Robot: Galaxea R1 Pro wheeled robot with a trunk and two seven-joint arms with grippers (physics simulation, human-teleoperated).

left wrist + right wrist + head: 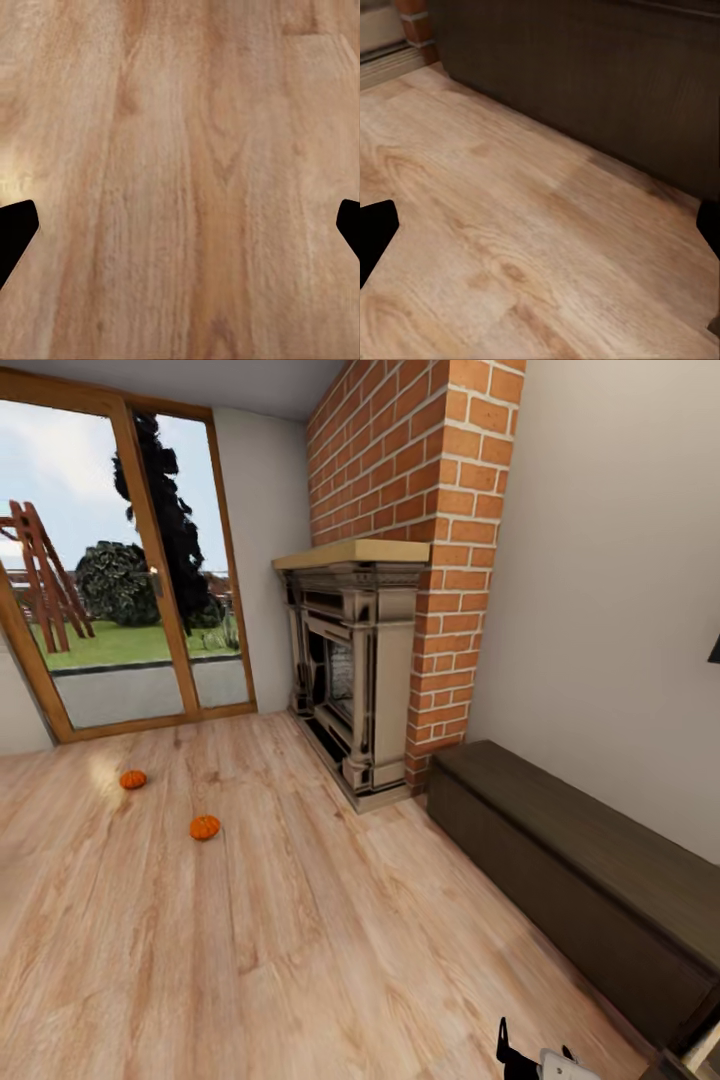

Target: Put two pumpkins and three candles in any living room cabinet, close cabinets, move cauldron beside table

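On the pale wood-plank floor (300,940), well out from the walls, lie two small round orange ribbed pumpkins: one (204,827) nearer the middle of the room, the other (133,779) farther back toward the glazed doors, the two near each other but apart. Neither touches anything but the floor.

Along the right-hand wall runs the long, low dark-brown wooden cabinet (590,880), its flat fronts flush and closed as far as the head view shows; its dark front also fills the far side of the right wrist view (585,82), just beyond bare planks.

Beside the cabinet's far end stands the ornate stone fireplace (352,670) with a pale mantel shelf, set against a red brick chimney breast (420,480). Beyond it, wood-framed glass doors (120,560) look onto grass and trees.

The left fingers (16,229) are spread wide at the frame's edges over bare floor, holding nothing. The right fingers (375,232) are likewise wide apart and empty above the planks near the cabinet; part of the right arm (540,1060) shows at the head view's lower edge.
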